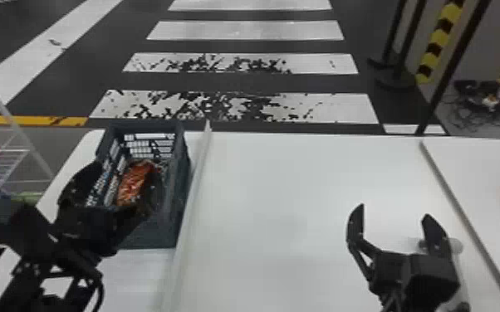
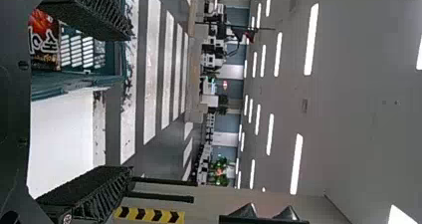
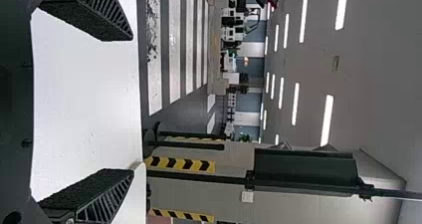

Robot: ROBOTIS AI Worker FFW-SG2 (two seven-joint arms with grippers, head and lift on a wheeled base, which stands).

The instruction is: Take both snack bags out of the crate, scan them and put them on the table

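L gripper (image 1: 126, 175) at crate's (image 1: 180, 166) near end, fingers spread; R gripper (image 1: 394, 210) over table (image 1: 282, 186), fingers wide apart. Reddish snack bag (image 1: 133, 184) w/ pale lettering in crate.

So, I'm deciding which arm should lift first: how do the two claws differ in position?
The left claw is at the crate; the right claw is over the table, right of the white divider. In the head view, the left claw partly overlaps the snack bag, the right claw doesn't. Both are open and empty.
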